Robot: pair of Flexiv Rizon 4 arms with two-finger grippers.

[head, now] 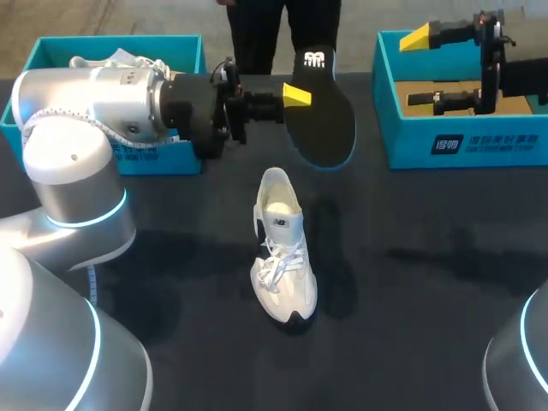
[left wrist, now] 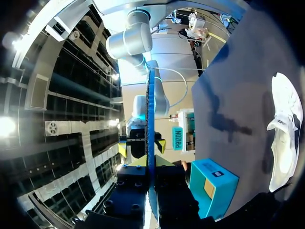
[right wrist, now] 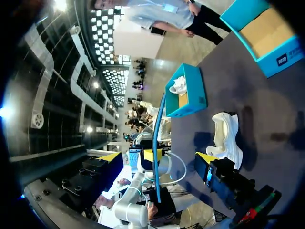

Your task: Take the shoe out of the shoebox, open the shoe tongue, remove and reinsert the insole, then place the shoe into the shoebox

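Shoebox: overhung by the right gripper, fingers spread wide, nothing held. Shoe: taken out, set upright mid-table, well apart from the box. Insole: removed, clamped aloft in the left gripper; reinsertion and boxing are judged outstanding.

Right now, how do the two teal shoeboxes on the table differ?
The left shoebox holds a white shoe; the right shoebox shows only its bare brown floor. The left arm crosses in front of the left shoebox, hiding part of it; the right gripper hangs over the right shoebox, fingers open. Both are teal, open-topped and sit at the table's far edge.
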